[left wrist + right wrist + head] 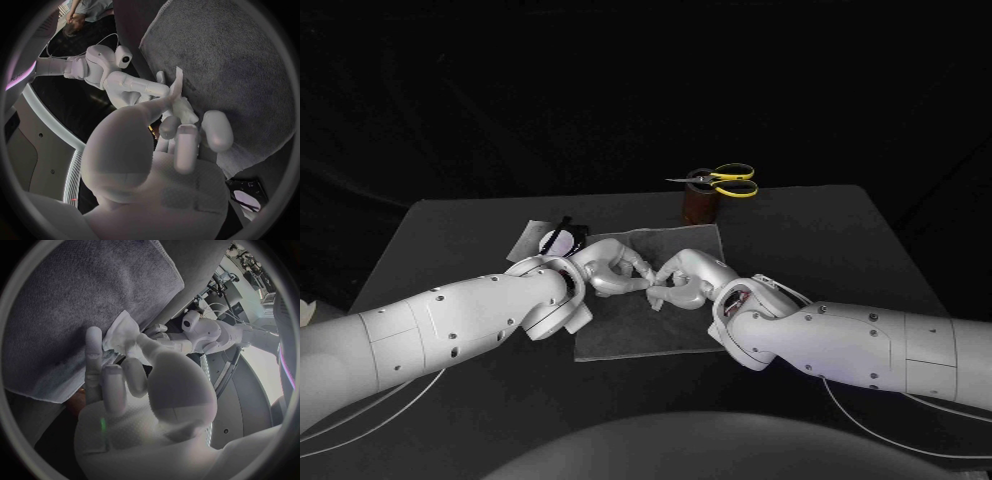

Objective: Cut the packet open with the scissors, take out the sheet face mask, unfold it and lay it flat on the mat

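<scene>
White crumpled mask (656, 297) sits mid-frame over the grey mat (639, 335), pinched from either side by the left hand (610, 268) and the right hand (689, 279).

Left hand (610, 268) and right hand (692, 280) meeting over mat (635, 338), mask (655, 298) between, packet (534, 238) at its far-left corner, scissors (721, 180) in holder (698, 206) behind

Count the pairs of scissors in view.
1. The yellow-handled scissors lie atop the brown holder beyond the mat; the left hand and right hand might hide more.
</scene>
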### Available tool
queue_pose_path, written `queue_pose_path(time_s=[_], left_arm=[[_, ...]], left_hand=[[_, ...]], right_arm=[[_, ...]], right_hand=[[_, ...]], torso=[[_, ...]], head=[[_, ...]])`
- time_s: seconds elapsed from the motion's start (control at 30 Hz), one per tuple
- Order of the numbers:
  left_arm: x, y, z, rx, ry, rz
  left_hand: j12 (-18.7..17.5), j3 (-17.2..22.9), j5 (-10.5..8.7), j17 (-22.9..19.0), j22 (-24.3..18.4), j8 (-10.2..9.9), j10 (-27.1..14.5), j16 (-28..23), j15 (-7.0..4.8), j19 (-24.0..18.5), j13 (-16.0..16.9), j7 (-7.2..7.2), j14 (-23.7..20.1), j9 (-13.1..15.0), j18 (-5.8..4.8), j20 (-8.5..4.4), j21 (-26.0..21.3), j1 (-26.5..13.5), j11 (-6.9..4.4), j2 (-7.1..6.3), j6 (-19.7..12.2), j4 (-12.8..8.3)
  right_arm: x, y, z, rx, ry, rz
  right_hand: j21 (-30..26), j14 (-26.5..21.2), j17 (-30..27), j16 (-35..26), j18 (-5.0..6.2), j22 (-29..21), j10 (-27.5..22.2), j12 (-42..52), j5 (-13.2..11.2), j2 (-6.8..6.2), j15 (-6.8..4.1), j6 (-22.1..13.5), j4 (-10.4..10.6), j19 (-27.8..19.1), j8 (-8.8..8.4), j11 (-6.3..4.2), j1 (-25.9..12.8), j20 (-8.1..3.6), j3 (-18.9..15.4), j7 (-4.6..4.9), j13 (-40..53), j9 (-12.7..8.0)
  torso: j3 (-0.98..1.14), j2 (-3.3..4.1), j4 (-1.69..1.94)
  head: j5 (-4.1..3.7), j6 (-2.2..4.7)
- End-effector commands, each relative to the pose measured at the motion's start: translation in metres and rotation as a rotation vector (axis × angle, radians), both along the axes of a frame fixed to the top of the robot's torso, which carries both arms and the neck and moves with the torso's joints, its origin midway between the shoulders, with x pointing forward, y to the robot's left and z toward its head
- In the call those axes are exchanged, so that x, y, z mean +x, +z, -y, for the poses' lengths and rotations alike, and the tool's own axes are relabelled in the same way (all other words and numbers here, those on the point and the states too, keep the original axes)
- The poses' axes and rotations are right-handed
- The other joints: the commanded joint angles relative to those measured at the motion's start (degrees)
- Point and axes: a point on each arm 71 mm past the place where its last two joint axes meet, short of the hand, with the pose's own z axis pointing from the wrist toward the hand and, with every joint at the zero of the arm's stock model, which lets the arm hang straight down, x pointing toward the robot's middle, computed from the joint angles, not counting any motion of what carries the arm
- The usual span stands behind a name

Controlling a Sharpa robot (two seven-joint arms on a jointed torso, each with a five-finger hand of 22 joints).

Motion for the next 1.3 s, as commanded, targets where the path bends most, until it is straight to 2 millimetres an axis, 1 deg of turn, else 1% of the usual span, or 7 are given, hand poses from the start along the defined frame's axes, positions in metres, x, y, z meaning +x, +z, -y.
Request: queue_pose_path(time_s=[0.03,0.2,0.37,0.57,1.1,1.23,1.3], left_arm=[[-0.0025,0.0002,0.0043,-0.015,-0.025,-0.018],[-0.0023,0.0000,0.0036,-0.014,-0.024,-0.021],[-0.0024,-0.0002,0.0036,-0.015,-0.024,-0.025],[-0.0024,-0.0003,0.0036,-0.016,-0.024,-0.026],[-0.0012,-0.0010,-0.0006,-0.010,-0.009,-0.029],[-0.0019,-0.0010,-0.0005,-0.033,-0.015,-0.048],[-0.0025,-0.0010,-0.0001,-0.058,-0.020,-0.068]], left_hand=[[0.23,-0.34,0.13,6.37,0.04,1.44,0.48,0.04,-0.42,0.36,0.07,-0.10,2.12,9.03,-0.36,-0.18,0.30,-0.52,0.00,-0.11,0.22,0.06],[0.23,-0.39,0.13,6.34,0.06,1.46,0.49,0.03,-0.44,0.38,0.08,-0.12,2.11,9.05,-0.37,-0.19,0.32,-0.53,-0.01,-0.12,0.22,0.08],[0.25,-0.42,0.13,6.39,0.12,1.48,0.53,0.04,-0.45,0.43,0.13,-0.14,2.13,9.07,-0.38,-0.20,0.35,-0.54,-0.02,-0.11,0.22,0.10],[0.21,-0.47,0.13,6.37,0.11,1.50,0.47,0.04,-0.47,0.43,0.01,-0.16,2.13,9.10,-0.38,-0.22,0.34,-0.54,-0.05,-0.07,0.22,0.13],[0.18,-0.57,0.13,6.45,0.25,1.53,0.42,0.06,-0.53,0.53,-0.09,-0.22,2.17,9.17,-0.41,-0.26,0.41,-0.41,-0.11,-0.11,0.16,0.04],[-1.03,-1.17,0.13,5.63,-0.20,1.34,-1.58,-0.17,-0.58,0.24,-2.91,-0.25,1.81,9.28,-0.32,-0.37,0.17,-0.56,-0.10,-0.34,-0.51,0.28],[-3.39,-1.77,0.13,4.97,-0.77,0.88,-5.37,-0.38,-0.40,-0.21,-7.89,0.00,1.46,9.27,-0.22,-0.36,-0.17,-0.63,0.16,-0.09,-1.66,0.73]], right_arm=[[-0.0003,0.0026,-0.0025,0.023,0.005,0.019],[0.0001,0.0028,-0.0015,0.030,-0.002,0.022],[0.0003,0.0031,-0.0015,0.038,-0.007,0.024],[-0.0001,0.0036,-0.0016,0.049,-0.009,0.026],[-0.0010,0.0039,0.0056,0.083,-0.023,0.011],[-0.0014,0.0012,0.0064,0.076,-0.012,-0.025],[-0.0017,-0.0009,0.0066,0.065,0.000,-0.050]], right_hand=[[0.02,0.26,0.27,0.31,1.19,0.14,0.08,0.24,-0.17,0.43,-0.57,0.41,-0.18,0.45,0.38,-0.57,1.01,-0.02,0.83,-0.15,0.51,0.17],[0.21,0.57,0.87,0.43,1.19,0.38,0.39,0.62,-0.18,1.28,-0.87,0.57,-0.95,0.63,0.90,-0.88,2.32,-0.23,2.46,-0.47,0.92,0.49],[1.05,1.14,1.99,0.67,1.20,1.17,0.88,1.09,-0.18,1.84,-1.14,0.52,-3.96,1.00,2.18,-1.00,5.11,-0.72,5.96,-0.43,1.47,1.48],[2.78,1.78,3.34,0.95,1.15,2.84,1.54,1.70,-0.17,1.89,-1.01,0.56,-6.22,0.88,3.97,-0.82,4.59,-1.30,10.17,-0.20,2.14,2.84],[3.98,2.11,4.06,1.05,1.12,4.24,1.90,1.77,-0.22,1.74,-1.19,0.23,-7.11,0.33,5.29,-1.05,2.38,-1.48,13.22,-0.42,2.41,3.93],[3.60,0.86,1.41,0.14,0.90,4.41,0.88,-0.18,0.19,0.45,-0.54,-2.64,-6.87,-0.77,4.52,-0.32,0.24,-1.02,12.36,0.38,1.16,4.02],[2.89,-0.10,-0.28,-0.45,0.83,4.22,-0.06,-1.62,1.43,-0.77,0.07,-4.29,-5.97,-1.66,3.59,0.33,-1.86,-0.50,10.82,1.05,0.24,3.72]], torso=[[0.00,-0.03,-0.05],[0.01,-0.01,-0.04],[0.01,0.00,0.00],[-0.01,0.00,-0.03],[0.00,-0.01,-0.01],[-0.02,-0.01,-0.03],[-0.02,-0.03,-0.07]], head=[[0.02,0.01],[-0.04,0.01],[-0.17,0.01],[-0.08,0.01],[0.12,0.01],[0.08,0.01],[0.08,0.01]])
